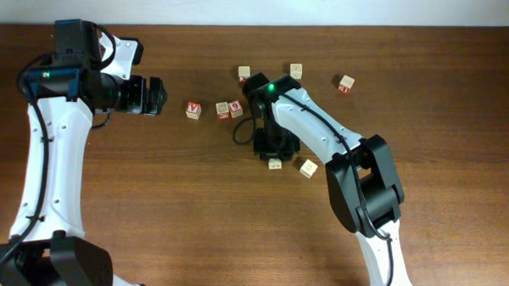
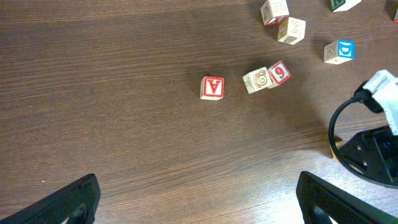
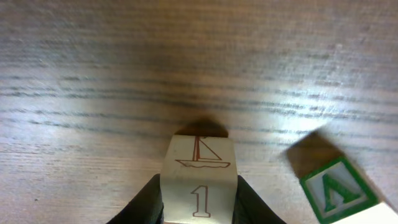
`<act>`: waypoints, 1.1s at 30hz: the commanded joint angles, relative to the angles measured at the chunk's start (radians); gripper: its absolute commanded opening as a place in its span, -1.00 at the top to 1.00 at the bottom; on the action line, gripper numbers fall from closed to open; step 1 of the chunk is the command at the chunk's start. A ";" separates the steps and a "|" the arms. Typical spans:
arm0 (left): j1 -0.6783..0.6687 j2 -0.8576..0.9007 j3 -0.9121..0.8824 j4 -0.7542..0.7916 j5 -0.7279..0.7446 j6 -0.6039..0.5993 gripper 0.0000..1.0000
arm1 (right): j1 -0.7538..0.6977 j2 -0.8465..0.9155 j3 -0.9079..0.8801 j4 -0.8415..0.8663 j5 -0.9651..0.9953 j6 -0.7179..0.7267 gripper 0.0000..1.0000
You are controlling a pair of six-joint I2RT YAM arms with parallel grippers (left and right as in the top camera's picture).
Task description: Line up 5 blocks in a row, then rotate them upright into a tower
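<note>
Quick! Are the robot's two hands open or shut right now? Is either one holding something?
Left gripper: open, holding nothing.
Right gripper: shut on the sailboat block.

White arms [image 1: 46,170] with black joints and cables.

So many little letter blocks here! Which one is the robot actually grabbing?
The sailboat block, marked with a 1: the right hand pinches it on both sides. The other blocks lie loose on the table.
</note>
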 commanded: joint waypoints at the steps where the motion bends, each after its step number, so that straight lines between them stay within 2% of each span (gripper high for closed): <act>1: 0.000 0.006 0.022 0.001 0.014 -0.005 -0.98 | 0.005 -0.008 -0.018 -0.026 -0.003 0.029 0.32; 6: 0.000 0.006 0.022 0.001 0.014 -0.005 -0.98 | -0.001 -0.008 -0.002 -0.043 -0.006 0.029 -0.11; 8: 0.001 0.006 0.022 0.001 0.014 -0.005 -0.98 | -0.012 -0.009 0.037 -0.069 -0.009 0.027 -0.17; 13: 0.001 0.006 0.022 0.001 0.014 -0.005 -0.98 | -0.035 -0.064 0.201 -0.167 -0.010 -0.048 -0.16; 14: 0.000 0.006 0.022 0.001 0.014 -0.005 -0.98 | -0.041 -0.093 0.229 -0.179 -0.023 -0.080 -0.10; 19: 0.000 0.006 0.022 0.001 0.014 -0.005 -0.98 | -0.095 -0.217 0.224 -0.245 -0.020 -0.108 0.02; 23: 0.000 0.006 0.022 0.001 0.014 -0.005 -0.98 | -0.138 -0.232 0.111 -0.228 0.029 -0.003 0.09; 28: 0.001 0.006 0.022 0.001 0.014 -0.005 -0.98 | -0.148 -0.232 -0.096 -0.099 0.072 0.116 0.10; 33: 0.001 0.006 0.022 0.001 0.014 -0.005 -0.98 | -0.154 -0.232 -0.230 0.010 0.097 0.159 0.12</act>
